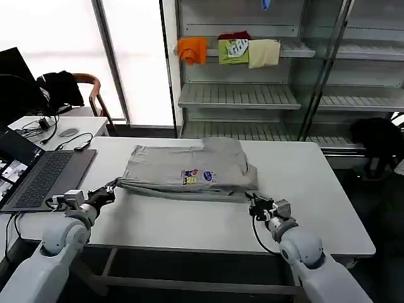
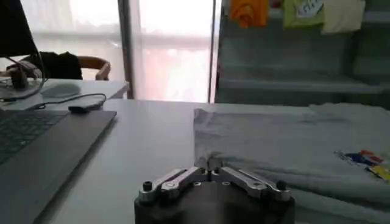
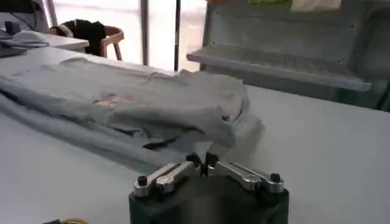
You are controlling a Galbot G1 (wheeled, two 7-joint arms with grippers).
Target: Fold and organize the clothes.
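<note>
a: what's at the far left?
b: an open laptop on the bench, with a second desk and a chair behind it.

a: and the left pincer?
b: the left pincer sits low at the near left corner of the t-shirt. in the left wrist view its fingertips are pressed together with a bit of grey cloth pinched between them, so it is holding the shirt's hem.

a: where is the shirt itself?
b: lying folded in the middle of the bench, flat, with the small colourful print facing up near its front edge. the cloth is bunched and layered on its right side.

a: the right pincer?
b: the right pincer is at the near right corner of the shirt. in the right wrist view its tips are closed narrow on a fold of the fabric.

a: anything behind?
b: metal shelves, with orange, green and cream garments hanging on the upper one.
</note>
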